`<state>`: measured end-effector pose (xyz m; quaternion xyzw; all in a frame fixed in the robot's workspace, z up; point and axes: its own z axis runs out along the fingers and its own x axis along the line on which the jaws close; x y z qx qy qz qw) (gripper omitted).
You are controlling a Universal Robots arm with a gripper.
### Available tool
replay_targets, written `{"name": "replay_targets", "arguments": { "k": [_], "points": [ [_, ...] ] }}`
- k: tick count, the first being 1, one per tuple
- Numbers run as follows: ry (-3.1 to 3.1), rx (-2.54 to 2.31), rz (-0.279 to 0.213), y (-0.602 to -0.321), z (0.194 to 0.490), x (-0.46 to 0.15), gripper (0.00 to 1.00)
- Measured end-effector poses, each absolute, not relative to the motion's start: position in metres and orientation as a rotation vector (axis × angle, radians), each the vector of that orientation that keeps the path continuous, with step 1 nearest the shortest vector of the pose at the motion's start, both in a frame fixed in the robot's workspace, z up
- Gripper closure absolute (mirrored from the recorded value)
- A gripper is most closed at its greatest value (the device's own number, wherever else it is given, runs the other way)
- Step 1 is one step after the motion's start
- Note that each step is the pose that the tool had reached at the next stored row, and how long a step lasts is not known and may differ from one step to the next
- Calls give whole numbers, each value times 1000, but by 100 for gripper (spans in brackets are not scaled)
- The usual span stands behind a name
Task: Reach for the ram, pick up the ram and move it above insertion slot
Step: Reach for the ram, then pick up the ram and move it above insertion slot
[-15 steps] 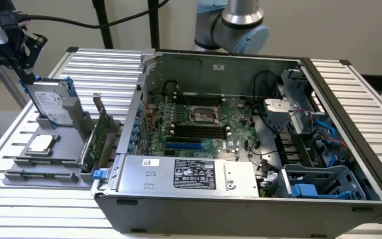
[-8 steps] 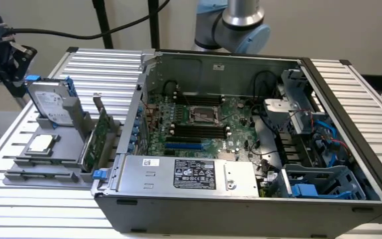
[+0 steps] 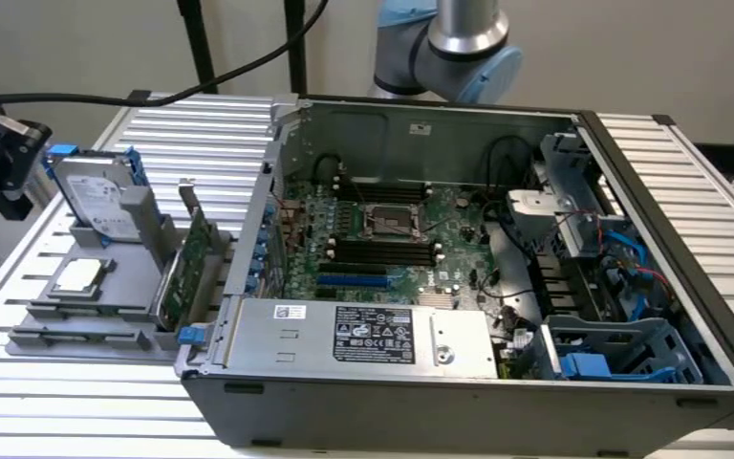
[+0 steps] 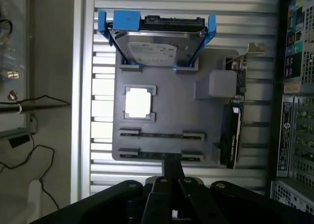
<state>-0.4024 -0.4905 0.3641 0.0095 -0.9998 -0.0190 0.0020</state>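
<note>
Green shows on no thin stick clearly enough to tell, so where the ram lies is unclear: 2 long slotted holders [image 4: 162, 135] on the grey tray [image 4: 171, 113] each show just a thin dark line. The gripper [image 4: 172, 167] is clenched, fingertips together, raised near that end of the tray. Further along sit a processor chip [image 4: 138, 103], a hard drive [image 4: 156, 50] in a blue frame, and an upright expansion card [image 3: 192, 263]. The tray rests on the slatted desk [image 3: 112, 402] beside the open computer case [image 3: 673, 191].

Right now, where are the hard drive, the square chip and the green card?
Hard drive [image 4: 157, 48], wrist view, middle of its silver face.
Chip [image 4: 138, 103], wrist view, middle of its bright top.
Card [image 3: 192, 256], exterior view, flat green side.
</note>
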Motion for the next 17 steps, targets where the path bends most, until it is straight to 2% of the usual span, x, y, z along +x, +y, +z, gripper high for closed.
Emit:
{"name": "replay_targets", "arguments": {
  "k": [17],
  "points": [
    [-3137,29,-59,-495,364,-402,89]
  ]
}}
